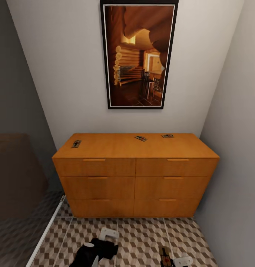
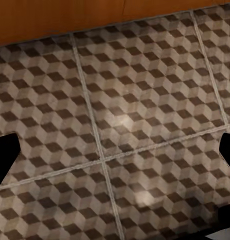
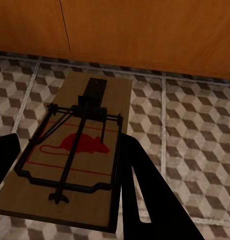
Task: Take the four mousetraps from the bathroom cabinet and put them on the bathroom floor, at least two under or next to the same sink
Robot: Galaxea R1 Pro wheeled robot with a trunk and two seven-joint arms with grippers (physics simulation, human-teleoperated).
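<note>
Right gripper [image 3: 69, 175] pinches mousetrap [image 3: 74, 150] above tiled floor [image 2: 145, 100]. Left gripper [image 2: 115, 160] spread, empty. Three traps on cabinet [image 1: 135, 178] top: 9 o'clock [image 1: 76, 144], centre [image 1: 141, 138], 2 o'clock [image 1: 167, 136].

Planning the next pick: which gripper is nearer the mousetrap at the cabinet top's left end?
Left. The left gripper sits low over the bathroom floor, roughly below that mousetrap on the cabinet. The right gripper, clamping another mousetrap, sits farther right.
</note>
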